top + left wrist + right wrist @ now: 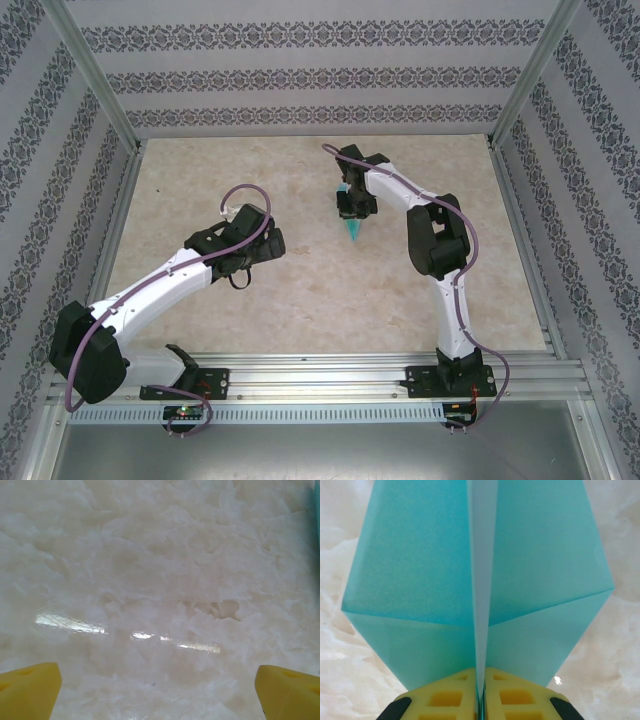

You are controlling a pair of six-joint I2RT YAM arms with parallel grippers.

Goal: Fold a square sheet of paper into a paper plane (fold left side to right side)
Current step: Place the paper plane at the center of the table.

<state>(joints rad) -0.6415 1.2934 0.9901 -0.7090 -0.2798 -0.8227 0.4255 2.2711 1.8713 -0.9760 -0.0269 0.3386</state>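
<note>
The right gripper (481, 682) pinches the paper plane (420, 575) along its centre crease, probably to sharpen the fold, just two o'clock of the table's (200, 300) middle. The left gripper (160, 690) hangs wide open at the plane's nine o'clock, out of the way.

**Overhead view of the work cell.** The left arm (150, 290) reaches from its base at lower left toward the middle of the marble-patterned table (300, 320), and the left gripper (268, 243) lies over bare tabletop. The right arm (440, 240) bends back across the table. The right gripper (355, 207) carries the turquoise paper plane (356, 231) at its tip, pointed end toward the metal rail (330, 380). The two grippers are apart. Patterned walls (300, 80) enclose three sides.
</note>
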